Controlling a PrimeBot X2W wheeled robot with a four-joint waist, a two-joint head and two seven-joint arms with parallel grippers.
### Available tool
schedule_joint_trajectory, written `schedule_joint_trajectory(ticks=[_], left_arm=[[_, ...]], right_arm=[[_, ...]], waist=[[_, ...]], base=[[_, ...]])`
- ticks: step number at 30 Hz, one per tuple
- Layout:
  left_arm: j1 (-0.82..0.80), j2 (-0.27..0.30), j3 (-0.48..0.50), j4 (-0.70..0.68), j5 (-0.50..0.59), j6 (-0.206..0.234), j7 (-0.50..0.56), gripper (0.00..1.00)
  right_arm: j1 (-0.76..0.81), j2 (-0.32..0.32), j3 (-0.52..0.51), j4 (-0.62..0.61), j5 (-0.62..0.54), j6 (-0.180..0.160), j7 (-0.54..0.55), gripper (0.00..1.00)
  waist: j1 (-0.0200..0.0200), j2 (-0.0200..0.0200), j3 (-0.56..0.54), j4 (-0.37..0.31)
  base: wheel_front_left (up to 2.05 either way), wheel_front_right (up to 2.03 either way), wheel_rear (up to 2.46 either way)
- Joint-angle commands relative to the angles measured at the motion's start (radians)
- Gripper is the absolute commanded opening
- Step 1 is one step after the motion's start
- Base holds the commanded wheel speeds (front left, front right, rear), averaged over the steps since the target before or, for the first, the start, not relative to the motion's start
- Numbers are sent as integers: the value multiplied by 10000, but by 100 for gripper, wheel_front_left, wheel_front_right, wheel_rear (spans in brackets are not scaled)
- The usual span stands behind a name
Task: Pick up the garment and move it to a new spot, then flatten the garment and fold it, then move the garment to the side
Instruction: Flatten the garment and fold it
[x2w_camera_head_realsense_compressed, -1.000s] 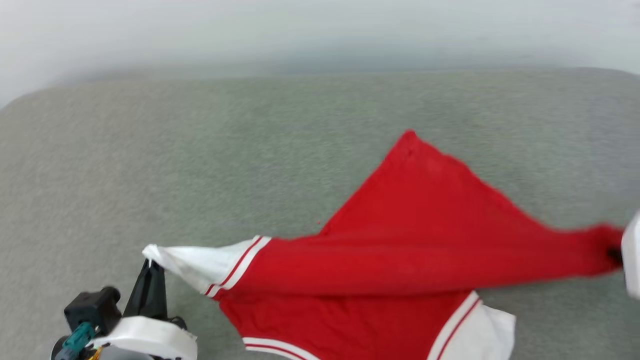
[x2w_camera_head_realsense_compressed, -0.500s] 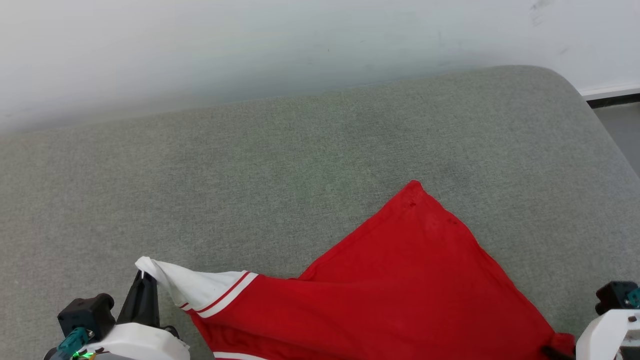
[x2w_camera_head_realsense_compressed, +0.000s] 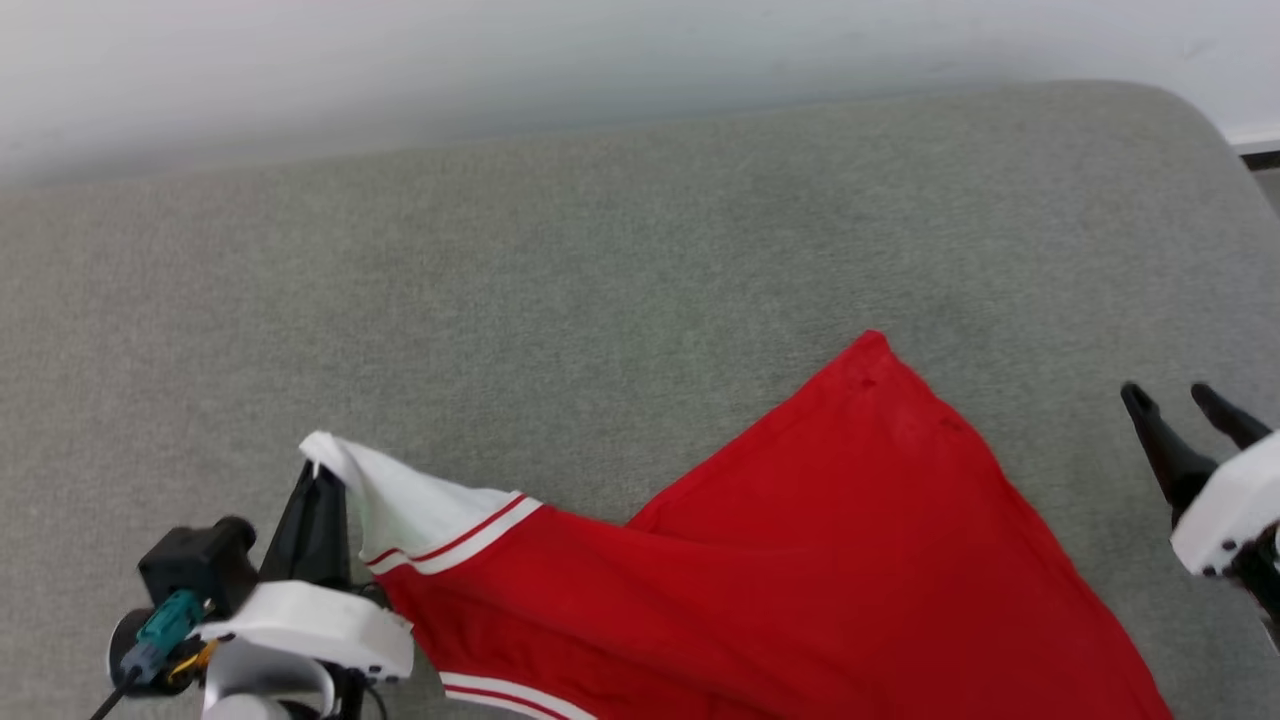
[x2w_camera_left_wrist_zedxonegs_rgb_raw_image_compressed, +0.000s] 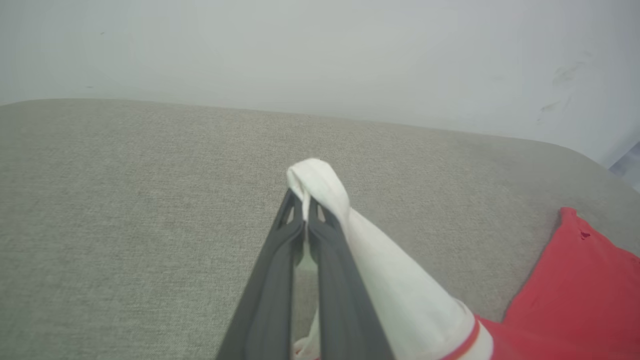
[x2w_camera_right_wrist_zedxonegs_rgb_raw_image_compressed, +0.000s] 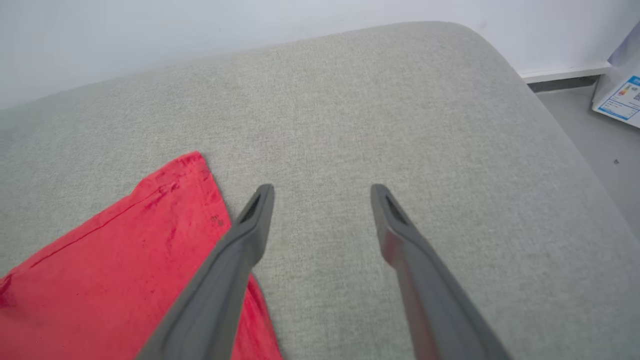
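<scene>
Garment (x2w_camera_head_realsense_compressed: 800, 560) — red, on couch (x2w_camera_head_realsense_compressed: 600, 250) | left hand (x2w_camera_head_realsense_compressed: 318, 475) pinching white sleeve (x2w_camera_head_realsense_compressed: 400, 505) | right hand (x2w_camera_head_realsense_compressed: 1165, 392) — spread, free

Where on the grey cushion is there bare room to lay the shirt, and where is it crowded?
Bare: the grey cushion between the wall and the garment, and the strip between it and the open right gripper. Crowded: the near edge, where the left gripper pinches the white sleeve.
</scene>
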Motion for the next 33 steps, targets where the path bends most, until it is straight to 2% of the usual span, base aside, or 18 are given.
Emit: schedule_joint_trajectory(ticks=[1,4,8,15,19,25,26,27,33], left_arm=[[-247,-38,-75,-78,81,-34,-32,0],[-667,-160,-236,-174,195,-97,-81,0],[-1129,-334,-487,-172,321,-221,-169,0],[-1770,-608,-744,-66,391,-400,-347,0],[-2035,-742,-864,19,397,-510,-460,0],[-2170,-824,-917,243,351,-605,-577,0],[-2174,-830,-922,281,331,-623,-599,0],[-2173,-834,-928,326,321,-631,-624,0],[-2102,-744,-891,567,274,-649,-599,0]], right_arm=[[-331,-70,139,86,139,-4,63,100],[-1121,-398,731,331,500,-4,867,100],[-2126,-893,1414,338,956,-4,2653,100],[-3527,-780,2013,646,1183,-4,5579,100],[-3901,-656,2501,830,1119,-4,6452,100],[-3677,-444,3355,1591,1133,-4,7173,100],[-3618,-382,3453,1668,1220,-2,7216,35],[-3552,-352,3564,1731,1292,-1,7277,0],[-3706,-567,3792,1757,1528,9,7089,0]], waist=[[0,-1,368,317],[0,-1,760,640],[0,-1,1231,1038],[0,-1,1967,1559],[0,-1,2251,1786],[0,-1,2377,1963],[0,-1,2368,1982],[0,-1,2337,1998],[0,-1,2115,1986]], base=[[0,0,0],[0,0,0],[0,0,0],[0,0,0],[0,0,0],[0,0,0],[0,0,0],[0,0,0],[0,0,0]])
